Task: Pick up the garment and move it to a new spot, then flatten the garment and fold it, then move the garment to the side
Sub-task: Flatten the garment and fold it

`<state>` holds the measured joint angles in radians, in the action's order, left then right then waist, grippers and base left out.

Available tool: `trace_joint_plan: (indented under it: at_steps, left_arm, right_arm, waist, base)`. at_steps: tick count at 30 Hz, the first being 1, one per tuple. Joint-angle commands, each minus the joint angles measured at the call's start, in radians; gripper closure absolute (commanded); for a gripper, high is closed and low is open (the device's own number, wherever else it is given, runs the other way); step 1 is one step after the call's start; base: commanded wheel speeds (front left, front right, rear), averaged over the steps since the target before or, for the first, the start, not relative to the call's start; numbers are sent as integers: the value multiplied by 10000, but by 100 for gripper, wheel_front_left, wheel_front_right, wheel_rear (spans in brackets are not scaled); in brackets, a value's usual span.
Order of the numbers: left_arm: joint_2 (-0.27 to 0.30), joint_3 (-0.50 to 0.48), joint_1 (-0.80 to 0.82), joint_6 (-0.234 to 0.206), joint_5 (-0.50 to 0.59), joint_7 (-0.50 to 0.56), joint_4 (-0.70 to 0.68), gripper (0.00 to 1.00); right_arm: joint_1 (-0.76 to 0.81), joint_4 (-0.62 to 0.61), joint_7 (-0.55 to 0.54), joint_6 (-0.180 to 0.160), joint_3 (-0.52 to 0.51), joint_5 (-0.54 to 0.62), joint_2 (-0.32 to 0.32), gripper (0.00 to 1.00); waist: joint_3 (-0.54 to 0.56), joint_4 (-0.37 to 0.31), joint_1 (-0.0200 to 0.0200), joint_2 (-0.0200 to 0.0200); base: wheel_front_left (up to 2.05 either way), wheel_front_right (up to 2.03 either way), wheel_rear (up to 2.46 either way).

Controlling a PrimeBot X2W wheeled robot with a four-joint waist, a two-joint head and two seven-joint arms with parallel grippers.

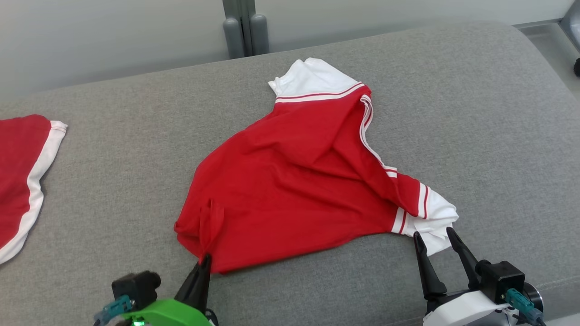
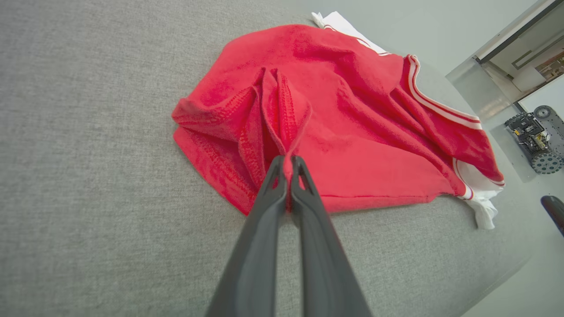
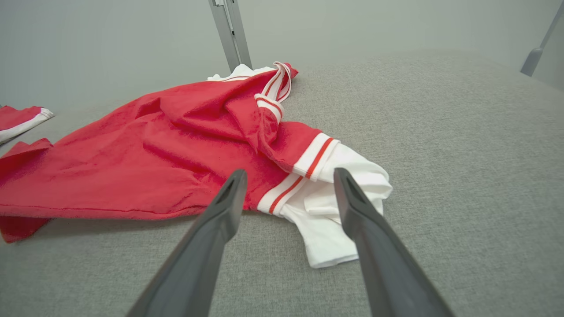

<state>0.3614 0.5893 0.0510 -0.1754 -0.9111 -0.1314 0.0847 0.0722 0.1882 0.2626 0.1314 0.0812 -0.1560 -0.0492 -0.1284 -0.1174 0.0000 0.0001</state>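
Pinching a raised fold (image 2: 282,110) at the near-left corner of the red garment (image 1: 299,181), the left gripper (image 1: 206,261) is clenched on the cloth. The right gripper (image 1: 432,232) is released, tips apart at the near edge of the white sleeve (image 1: 437,212). The garment lies crumpled mid-cushion (image 1: 476,113); a second red piece (image 1: 18,176) lies at left.

grey woven upholstered pad (image 1: 476,113) spans the work area, with a rounded far-right corner and a soft front edge. behind it is a plain pale wall (image 1: 113,36), matte. a grey metal upright (image 1: 244,27) with two rounded feet stands at the wall just past the pad's far edge. pale floor (image 1: 553,54) to the right, and a small wheeled machine (image 2: 535,143) sits on it. light is soft and even.
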Motion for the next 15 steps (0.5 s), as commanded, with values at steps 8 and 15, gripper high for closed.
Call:
trace_joint_plan:
  at_steps: [8, 15]
  left_arm:
    - [-198, -227, -1027, -11, -692, -186, 676, 100]
    - [-755, -464, -563, 284, -786, -810, 2006, 58]
  right_arm:
    - [-110, 33, 34, -14, -1, 171, -19, 0]
    - [-216, 105, 33, -14, -16, 261, -22, 0]
  waist:
    - [-220, 634, 0, -1]
    - [-169, 831, 0, -1]
  base:
    - [0, 0, 0]
    - [0, 0, 0]
